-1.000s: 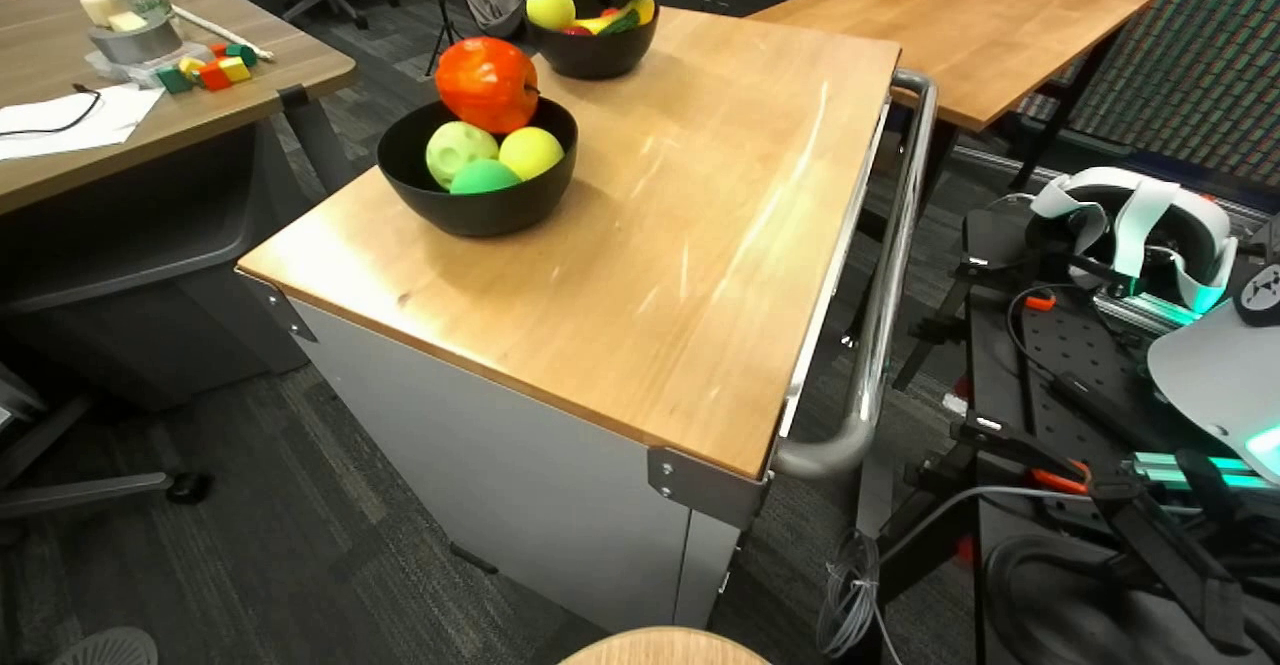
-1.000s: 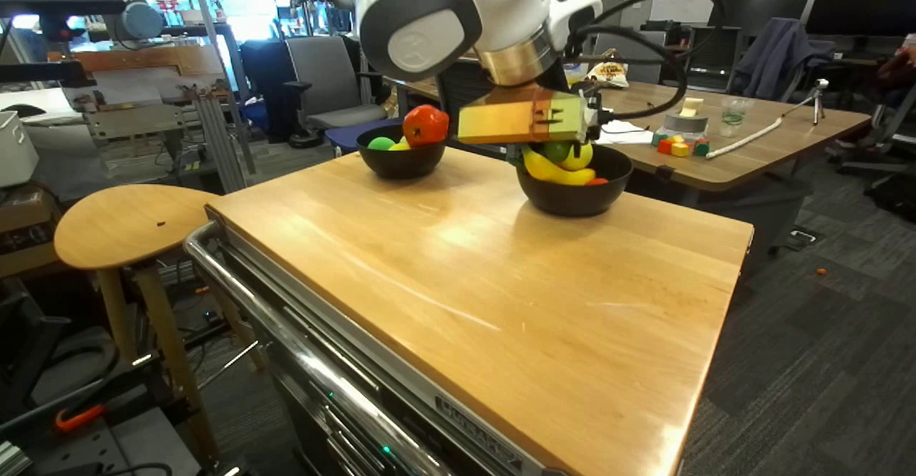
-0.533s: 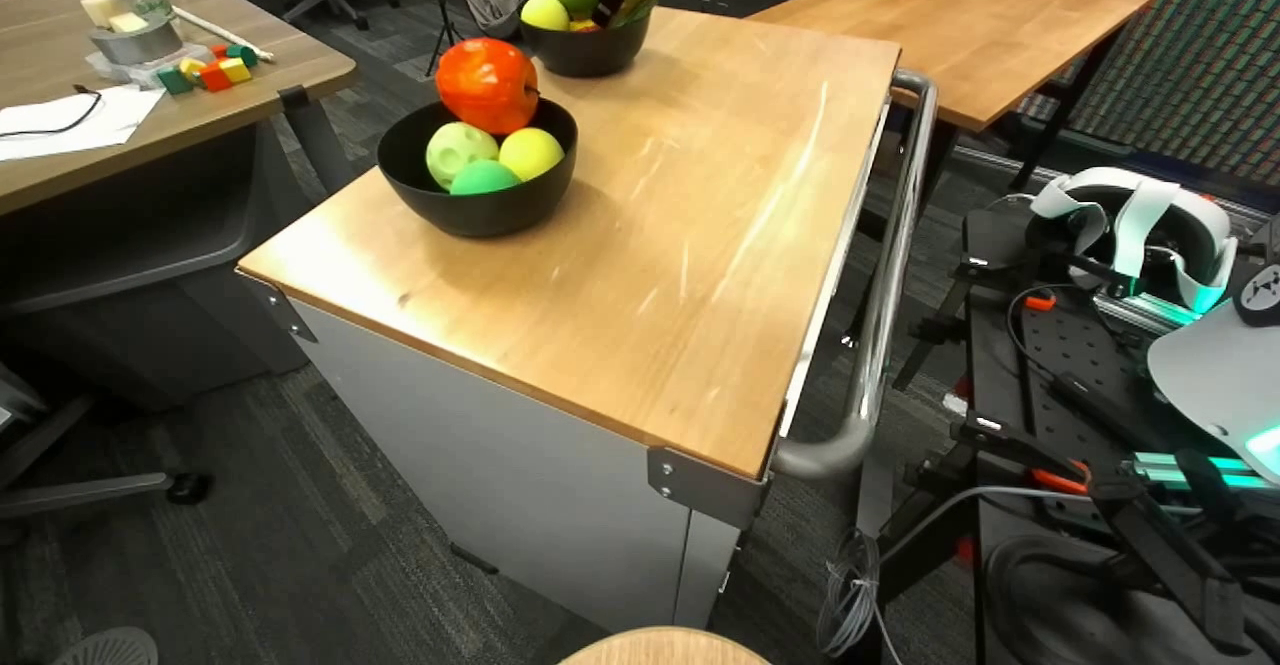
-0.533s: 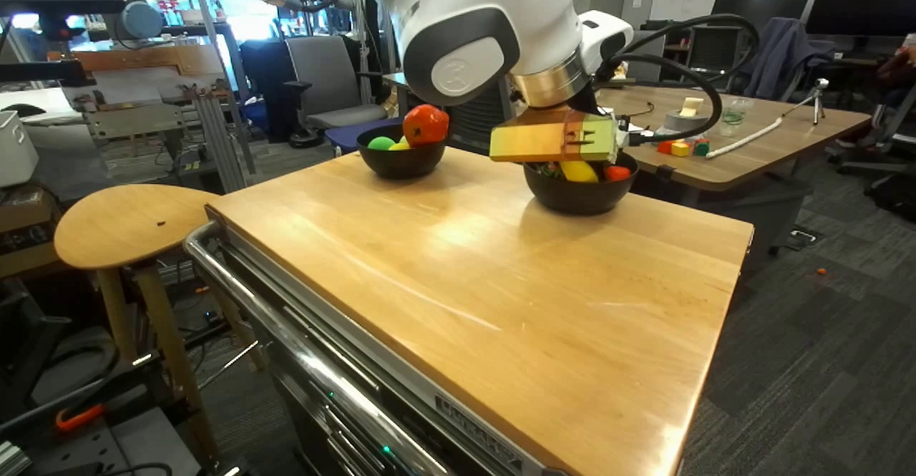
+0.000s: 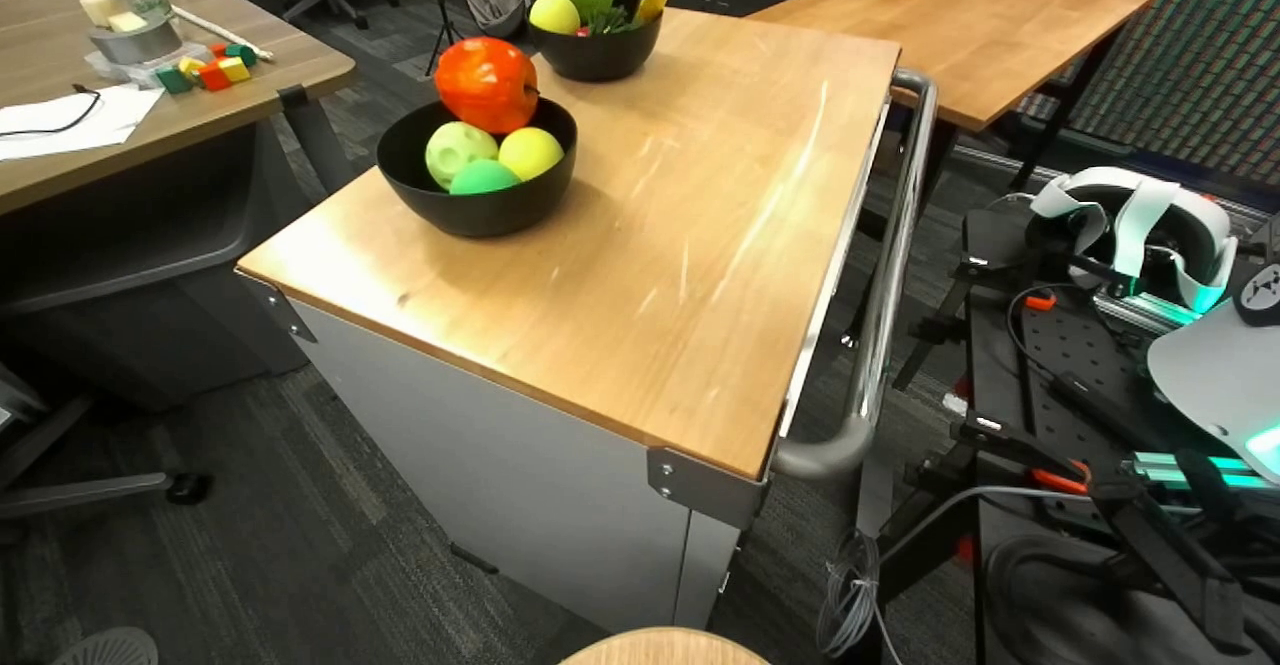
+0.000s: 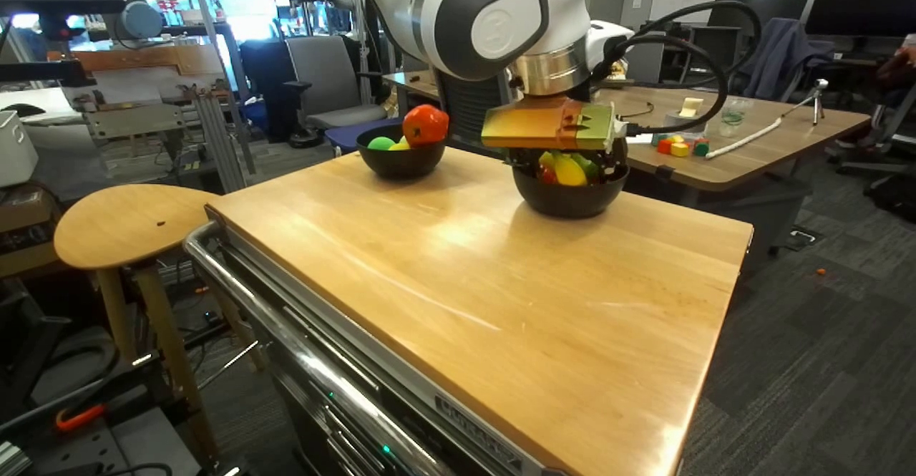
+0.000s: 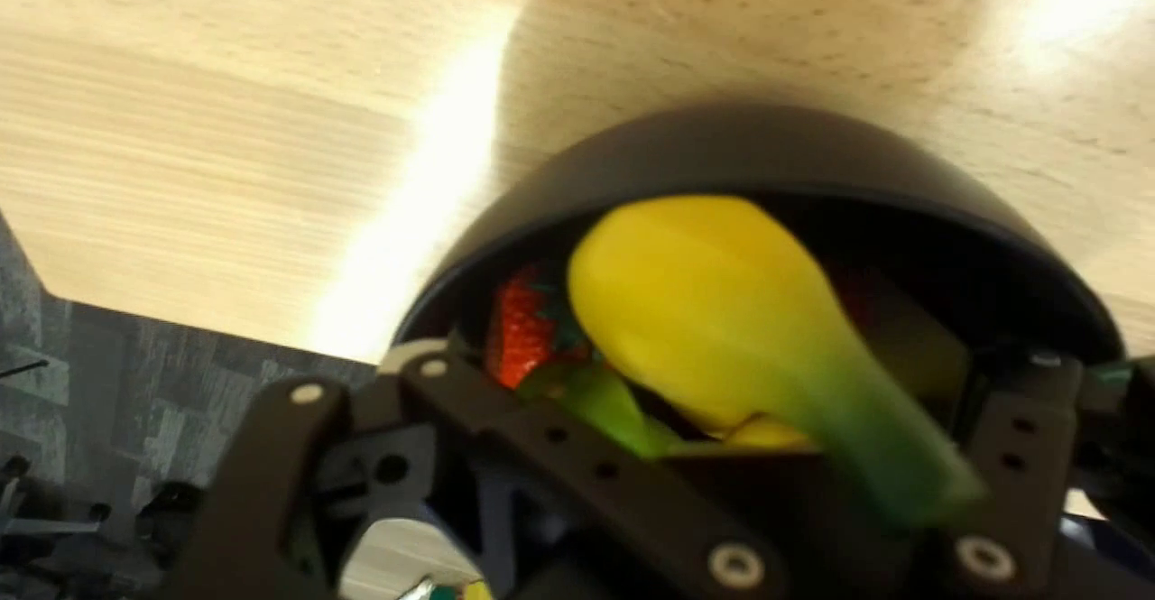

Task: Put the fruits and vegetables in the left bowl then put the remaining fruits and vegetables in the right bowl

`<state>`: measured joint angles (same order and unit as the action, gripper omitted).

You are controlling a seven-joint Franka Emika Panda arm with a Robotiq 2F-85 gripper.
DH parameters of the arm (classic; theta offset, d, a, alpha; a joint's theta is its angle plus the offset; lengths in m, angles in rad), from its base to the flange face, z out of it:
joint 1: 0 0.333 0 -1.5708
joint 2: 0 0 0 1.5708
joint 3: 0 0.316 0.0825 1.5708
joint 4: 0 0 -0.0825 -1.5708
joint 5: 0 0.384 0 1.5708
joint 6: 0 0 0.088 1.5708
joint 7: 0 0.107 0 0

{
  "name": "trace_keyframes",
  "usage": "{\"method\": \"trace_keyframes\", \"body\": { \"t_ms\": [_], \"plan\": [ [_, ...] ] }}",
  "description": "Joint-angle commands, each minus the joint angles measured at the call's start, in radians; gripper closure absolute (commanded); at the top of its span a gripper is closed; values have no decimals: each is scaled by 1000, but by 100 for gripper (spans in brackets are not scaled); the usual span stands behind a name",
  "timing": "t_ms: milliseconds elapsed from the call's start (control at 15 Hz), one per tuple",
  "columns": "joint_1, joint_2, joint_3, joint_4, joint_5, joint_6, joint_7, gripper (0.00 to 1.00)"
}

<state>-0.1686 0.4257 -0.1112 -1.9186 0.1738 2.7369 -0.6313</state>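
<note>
The left bowl point(image 5: 480, 213), black and round, holds several fruits and vegetables: a red-orange one point(image 5: 487, 85), a pale green ball point(image 5: 458, 152), a yellow ball point(image 5: 531, 153) and a bright green one point(image 5: 484, 177). My gripper point(image 6: 562, 164) is low over the right bowl point(image 6: 572, 200), its jaws spread wide. In the wrist view a yellow piece with a green neck point(image 7: 713, 311) lies between the fingers, not pinched. Beside it in that bowl are a red textured piece point(image 7: 522, 334) and a green one point(image 7: 609, 401). A pale yellow ball point(image 5: 555, 13) shows too; deeper contents are hidden.
Both bowls stand on a wooden cart top point(image 6: 458, 275) with a metal handle rail point(image 6: 315, 361) along one side. Behind the right bowl is another table point(image 6: 780, 132) with small coloured blocks point(image 6: 678, 147). A round stool point(image 6: 132, 222) stands beside the cart.
My gripper has come down over the right bowl, and its jaws now stand wide. That bowl has shifted slightly and its contents have rearranged. The left bowl has not moved.
</note>
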Motion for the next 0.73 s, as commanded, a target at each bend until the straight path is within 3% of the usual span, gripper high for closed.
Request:
{"method": "trace_keyframes", "body": {
  "t_ms": [0, 333, 533, 600, 667],
  "plan": [
    [-48, -120, 73, -38, -43, -126, 5, 0],
    [-16, -345, 90, -144, -76, -139, -18, 0],
    [6, -502, 98, -226, -33, -117, -125, 0],
    [15, -373, 74, -129, -52, -138, -56, 0],
    [28, -422, 68, -155, -52, -138, -74, 0]
  ]
}}
